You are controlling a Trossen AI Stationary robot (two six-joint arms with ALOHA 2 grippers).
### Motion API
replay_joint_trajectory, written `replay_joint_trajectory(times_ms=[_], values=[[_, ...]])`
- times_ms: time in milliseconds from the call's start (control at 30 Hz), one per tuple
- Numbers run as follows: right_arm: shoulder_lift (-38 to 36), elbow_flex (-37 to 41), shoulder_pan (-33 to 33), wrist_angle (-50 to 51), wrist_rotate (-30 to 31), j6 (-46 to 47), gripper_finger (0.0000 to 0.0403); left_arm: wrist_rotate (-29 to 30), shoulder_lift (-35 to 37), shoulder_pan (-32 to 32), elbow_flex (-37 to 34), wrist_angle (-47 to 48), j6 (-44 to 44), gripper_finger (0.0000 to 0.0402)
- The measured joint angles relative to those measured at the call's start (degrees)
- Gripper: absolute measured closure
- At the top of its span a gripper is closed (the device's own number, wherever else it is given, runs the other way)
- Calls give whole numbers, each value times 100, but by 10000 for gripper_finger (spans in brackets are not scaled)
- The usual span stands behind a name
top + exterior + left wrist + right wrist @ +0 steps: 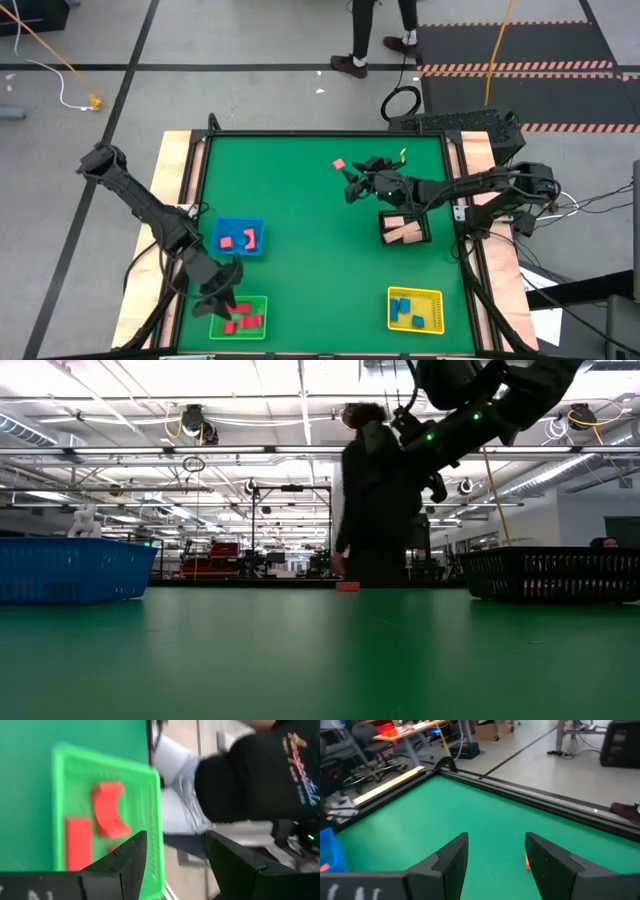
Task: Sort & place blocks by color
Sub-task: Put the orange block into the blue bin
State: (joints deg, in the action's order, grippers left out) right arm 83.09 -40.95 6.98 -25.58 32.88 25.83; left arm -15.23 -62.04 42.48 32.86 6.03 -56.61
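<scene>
A salmon-pink block (339, 164) lies alone on the green table toward its far edge, and also shows in the low view (347, 586) and the right wrist view (526, 860). My right gripper (351, 187) hovers open just near of this block, which shows beside one finger (496, 865). My left gripper (224, 300) is open above the green tray (262, 300), over its far left corner. In that tray lie a red arch (109, 808) and red bars (78, 842). Two salmon-pink pieces (238, 239) lie in the blue tray (238, 224).
The black tray (383, 232) holds cream blocks (404, 232) and the yellow tray (415, 292) holds blue blocks (405, 308). A person (380, 30) stands beyond the far edge. Another person in a dark top (260, 770) is past the near edge. Open green table lies in the middle.
</scene>
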Motion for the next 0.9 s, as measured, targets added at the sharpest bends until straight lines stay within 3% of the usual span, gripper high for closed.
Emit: replay_joint_trajectory(times_ms=[300, 500, 700, 900], values=[[139, -23, 420, -74, -10, 709, 216, 193, 294, -1017, 0, -16, 1459, 194], [733, -192, 569, -356, -17, 1365, 216, 404, 419, -1771, 12, -41, 2214, 194], [1486, -879, 690, -353, -17, 794, 215, 763, 584, -2362, 15, -34, 2551, 194], [2139, -1664, 789, 655, -21, 207, 215, 1032, 842, -2758, 15, -29, 2528, 194]])
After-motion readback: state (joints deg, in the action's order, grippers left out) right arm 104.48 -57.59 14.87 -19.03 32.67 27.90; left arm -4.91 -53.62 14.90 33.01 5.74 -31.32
